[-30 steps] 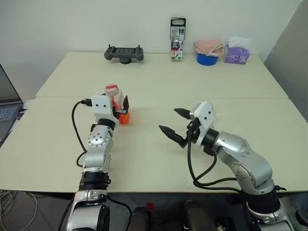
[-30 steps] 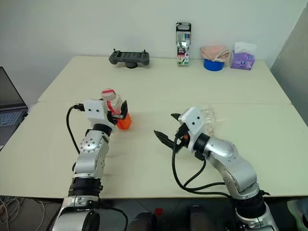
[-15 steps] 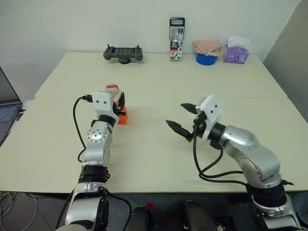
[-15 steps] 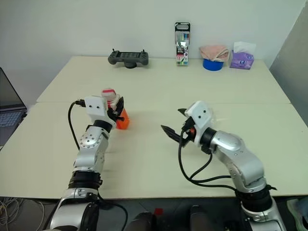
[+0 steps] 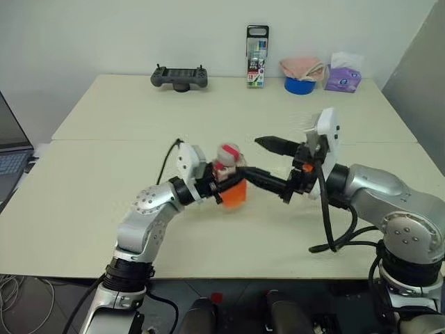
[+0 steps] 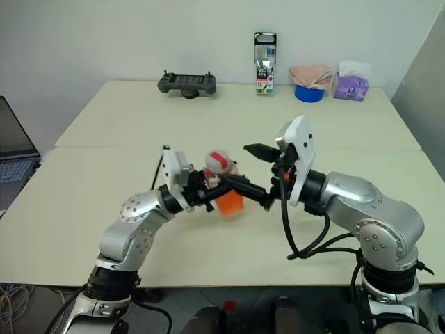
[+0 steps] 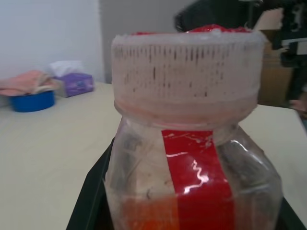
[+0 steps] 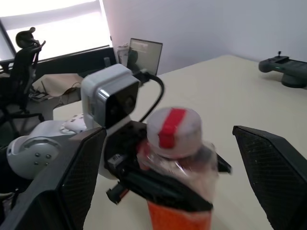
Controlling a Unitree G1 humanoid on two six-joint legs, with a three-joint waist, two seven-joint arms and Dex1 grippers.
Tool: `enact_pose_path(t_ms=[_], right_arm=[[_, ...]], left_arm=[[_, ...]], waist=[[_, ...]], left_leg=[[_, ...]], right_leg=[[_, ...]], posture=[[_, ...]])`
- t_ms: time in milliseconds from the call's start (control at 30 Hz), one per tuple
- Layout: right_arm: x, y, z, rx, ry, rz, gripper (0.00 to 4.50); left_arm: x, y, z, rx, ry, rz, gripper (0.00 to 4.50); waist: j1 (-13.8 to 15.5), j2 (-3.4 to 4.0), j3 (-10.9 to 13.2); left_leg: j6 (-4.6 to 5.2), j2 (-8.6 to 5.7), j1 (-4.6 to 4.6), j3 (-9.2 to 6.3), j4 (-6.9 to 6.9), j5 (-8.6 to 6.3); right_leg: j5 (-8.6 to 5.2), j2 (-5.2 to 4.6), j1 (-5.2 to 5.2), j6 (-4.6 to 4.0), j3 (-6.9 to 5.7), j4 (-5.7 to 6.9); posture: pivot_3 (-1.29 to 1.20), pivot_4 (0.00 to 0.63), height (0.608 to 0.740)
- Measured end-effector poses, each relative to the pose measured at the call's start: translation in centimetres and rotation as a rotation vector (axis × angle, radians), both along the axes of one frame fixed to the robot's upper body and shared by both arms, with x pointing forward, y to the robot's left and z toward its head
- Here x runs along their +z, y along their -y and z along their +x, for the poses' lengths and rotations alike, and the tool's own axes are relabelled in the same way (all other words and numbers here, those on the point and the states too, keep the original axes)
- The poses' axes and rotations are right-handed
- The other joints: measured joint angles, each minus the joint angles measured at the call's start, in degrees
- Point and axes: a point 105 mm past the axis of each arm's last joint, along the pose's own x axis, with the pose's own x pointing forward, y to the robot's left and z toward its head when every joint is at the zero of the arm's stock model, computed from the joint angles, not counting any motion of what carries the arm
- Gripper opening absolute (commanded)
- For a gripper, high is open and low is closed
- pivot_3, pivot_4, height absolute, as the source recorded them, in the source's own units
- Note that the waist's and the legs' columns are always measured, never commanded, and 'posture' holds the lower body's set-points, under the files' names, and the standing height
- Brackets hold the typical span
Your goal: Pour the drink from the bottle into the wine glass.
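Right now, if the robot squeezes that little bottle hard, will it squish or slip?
Probably it would squish a bit: the bottle looks like thin clear plastic, and the left gripper is shut on it. It seems light, since the drink fills only the bottom. The smooth sides might slip, though the cap is ribbed.

Table [image 5: 90, 209]: cream, two tops butted together, seam running across the middle.

Left gripper [image 5: 217, 188]: I have it raised off the surface at centre, clamped on the bottle [image 5: 229, 176], which stands about upright with the red-and-white cap on top. The drink [image 5: 234, 195], bright orange, fills the lower part.

Right gripper [image 5: 266, 161]: fingers spread wide, pointing toward the bottle; lower finger reaches just beside the cap, upper one above it.

Far edge: black controller [image 5: 179, 76], marker pack [image 5: 256, 56] standing upright, blue bowl [image 5: 299, 85] with pink cloth [image 5: 301, 68] on it, purple tissue pack [image 5: 341, 79].

Left margin: laptop [image 5: 10, 149].
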Motion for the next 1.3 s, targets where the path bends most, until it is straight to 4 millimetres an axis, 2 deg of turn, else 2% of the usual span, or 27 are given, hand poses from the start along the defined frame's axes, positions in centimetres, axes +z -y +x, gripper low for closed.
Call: enact_pose_path(t_ms=[433, 533, 867, 967, 1100, 1133, 1300], right_arm=[[-1.4, -1.1, 0.2, -0.096, -0.036, -0.023, 4.50], [-1.7, -1.1, 0.3, -0.113, -0.047, -0.021, 3.92], [-1.9, -0.4, 0.9, -0.164, -0.029, -0.053, 3.91], [-1.7, -0.2, 1.0, -0.179, -0.016, -0.050, 3.33], [-1.7, -0.4, 0.9, -0.169, -0.010, -0.052, 1.96], [-1.7, -0.4, 0.9, -0.169, -0.008, -0.053, 1.76], [-1.8, -0.5, 0.9, -0.161, 0.005, -0.064, 1.77]], left_arm=[[-0.2, 1.2, -1.0, -0.096, 0.014, 0.010, 1.73], [-0.2, 1.4, -1.1, -0.101, 0.016, 0.003, 1.73], [-0.5, 1.2, -0.8, -0.080, 0.029, 0.026, 1.73], [-0.9, 1.0, -0.5, -0.071, 0.020, 0.035, 1.73], [-1.3, 0.8, -0.1, -0.056, 0.013, 0.051, 1.73], [-1.3, 0.7, 0.0, -0.056, 0.015, 0.051, 1.73], [-1.3, 0.7, 0.0, -0.056, 0.019, 0.056, 1.73]], waist=[[-0.04, 0.00, 0.00], [-0.05, 0.00, 0.00], [-0.05, 0.00, 0.00], [-0.05, 0.00, 0.00], [-0.05, 0.00, 0.00], [-0.05, 0.00, 0.00], [-0.04, 0.00, 0.00]], left_leg=[[0.01, 0.00, -0.01, -0.01, 0.00, 0.00], [0.01, 0.00, -0.01, 0.00, 0.01, 0.00], [0.01, 0.00, -0.01, 0.00, 0.00, 0.00], [0.01, 0.00, -0.01, 0.00, 0.00, 0.00], [0.01, 0.01, -0.01, -0.01, 0.00, 0.00], [0.01, 0.00, -0.02, -0.01, 0.00, 0.00], [0.01, 0.00, -0.02, -0.01, 0.00, 0.00]], right_leg=[[-0.01, 0.01, 0.00, 0.01, 0.02, -0.02], [0.00, 0.01, 0.00, 0.01, 0.03, -0.02], [-0.01, 0.01, 0.00, 0.01, 0.02, -0.03], [-0.01, 0.01, 0.00, 0.01, 0.01, -0.03], [-0.01, 0.02, 0.00, 0.01, 0.01, -0.02], [-0.01, 0.02, 0.00, 0.01, 0.01, -0.03], [-0.01, 0.01, 0.00, 0.02, 0.01, -0.04]], posture=[[0.00, 0.150, 0.740], [0.00, 0.150, 0.740], [0.00, 0.150, 0.740], [0.00, 0.150, 0.740], [0.00, 0.150, 0.740], [0.00, 0.150, 0.740], [0.00, 0.150, 0.740]])
